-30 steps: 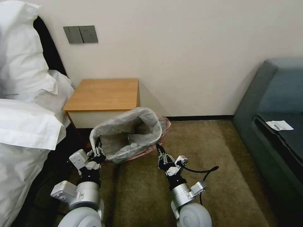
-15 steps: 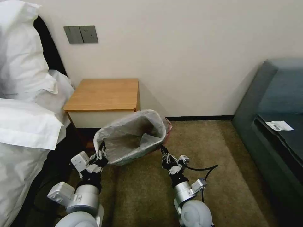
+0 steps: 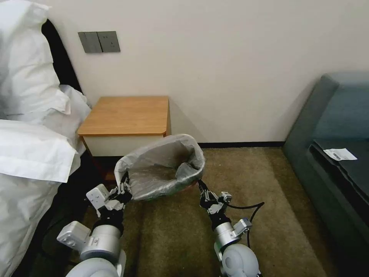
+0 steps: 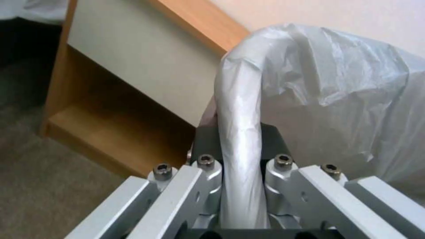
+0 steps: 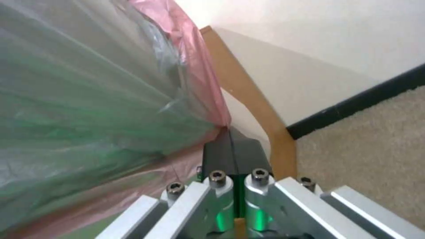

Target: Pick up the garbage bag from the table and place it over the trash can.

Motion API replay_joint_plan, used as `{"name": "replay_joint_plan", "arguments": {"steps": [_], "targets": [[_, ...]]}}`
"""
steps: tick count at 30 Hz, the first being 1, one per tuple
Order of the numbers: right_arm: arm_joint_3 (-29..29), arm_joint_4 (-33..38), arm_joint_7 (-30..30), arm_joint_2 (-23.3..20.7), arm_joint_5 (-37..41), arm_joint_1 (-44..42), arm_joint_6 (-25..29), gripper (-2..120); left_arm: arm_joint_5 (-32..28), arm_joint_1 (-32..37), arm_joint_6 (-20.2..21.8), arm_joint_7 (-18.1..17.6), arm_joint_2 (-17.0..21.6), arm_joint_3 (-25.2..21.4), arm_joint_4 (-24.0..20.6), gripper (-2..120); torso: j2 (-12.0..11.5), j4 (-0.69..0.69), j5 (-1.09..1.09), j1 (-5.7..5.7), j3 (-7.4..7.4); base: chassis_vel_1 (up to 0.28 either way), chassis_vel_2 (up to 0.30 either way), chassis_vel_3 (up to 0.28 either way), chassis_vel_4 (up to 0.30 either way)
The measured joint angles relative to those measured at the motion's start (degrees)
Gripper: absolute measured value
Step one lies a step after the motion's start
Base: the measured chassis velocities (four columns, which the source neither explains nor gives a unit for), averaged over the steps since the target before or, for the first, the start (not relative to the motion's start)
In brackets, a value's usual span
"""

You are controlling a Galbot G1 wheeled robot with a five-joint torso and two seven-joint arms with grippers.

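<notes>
Stretching between both sets of fingers, the garbage bag [image 3: 161, 173] sits draped over the trash can [image 5: 66, 132], with a green glow on the plastic in the right wrist view. The left gripper [image 3: 123, 188] has its fingers [image 4: 274, 139] set narrowly either side of the bag-covered rim, the rolled edge running straight between them. The right gripper [image 3: 201, 189] has its fingers [image 5: 234, 149] pressed flat together, pinching the pinkish-red hem of the bag at their tips. Beyond the left fingertips stands the table [image 3: 127, 115], its wooden worktop bare, its cream drawer front and low shelf just behind the bin. Both grippers sit low over the carpet [image 3: 238, 177], the bag's open mouth spread between them.
</notes>
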Motion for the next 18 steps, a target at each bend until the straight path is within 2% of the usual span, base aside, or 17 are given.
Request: {"name": "replay_joint_plan", "arguments": {"steps": [2,4,5,10,11,12,14,16,18], "targets": [[0.05,0.6,-0.4,-0.01,-0.7,-0.61,0.24,1,0.13,-0.43,-0.07,-0.07,0.04,-0.42,0.41,8,0.0,0.0,0.0,0.0,0.0,0.0,0.0,0.0,0.0],[0.07,2.23,-1.06,-0.18,-1.69,-1.98,0.87,8,0.22,-1.39,-0.12,-0.25,0.17,-1.04,1.38,8,0.0,-0.01,0.01,0.0,0.0,0.0,0.0,0.0,0.0],[0.07,2.23,-1.06,-0.18,-1.69,-1.98,0.87,8,0.22,-1.39,-0.12,-0.25,0.17,-1.04,1.38,8,0.0,-0.01,0.01,0.0,0.0,0.0,0.0,0.0,0.0],[0.3,6.22,-2.38,-1.23,-2.22,-6.29,2.22,29,0.21,-3.81,-0.19,-0.51,0.44,-1.41,4.19,8,-0.01,-0.07,0.14,0.0,0.0,0.0,0.0,0.0,0.0],[0.3,6.22,-2.38,-1.23,-2.22,-6.29,2.22,29,0.21,-3.81,-0.19,-0.51,0.44,-1.41,4.19,8,-0.01,-0.07,0.14,0.0,0.0,0.0,0.0,0.0,0.0],[0.49,7.12,-2.75,-1.42,-2.37,-7.28,2.68,30,0.23,-4.24,-0.23,-0.54,0.48,-1.42,4.76,8,0.0,-0.08,0.25,0.0,0.0,0.0,0.0,0.0,0.0],[1.58,9.27,-3.87,-1.49,-2.83,-9.86,4.15,30,0.91,-4.67,-0.47,-0.55,0.58,-1.42,5.74,8,0.0,-0.11,0.34,0.0,0.0,0.0,0.0,0.0,0.0],[1.98,9.95,-4.31,-1.5,-3.24,-10.63,4.95,30,1.38,-4.72,-0.7,-0.52,0.61,-1.42,6.07,8,0.0,-0.12,0.37,0.0,0.0,0.0,0.0,0.0,0.0],[3.19,11.8,-5.95,-1.58,-6.51,-12.19,8.86,30,3.7,-4.84,-1.69,0.16,0.65,-1.33,7.41,8,0.0,-0.14,0.48,0.0,0.0,0.0,0.0,0.0,0.0]]}}
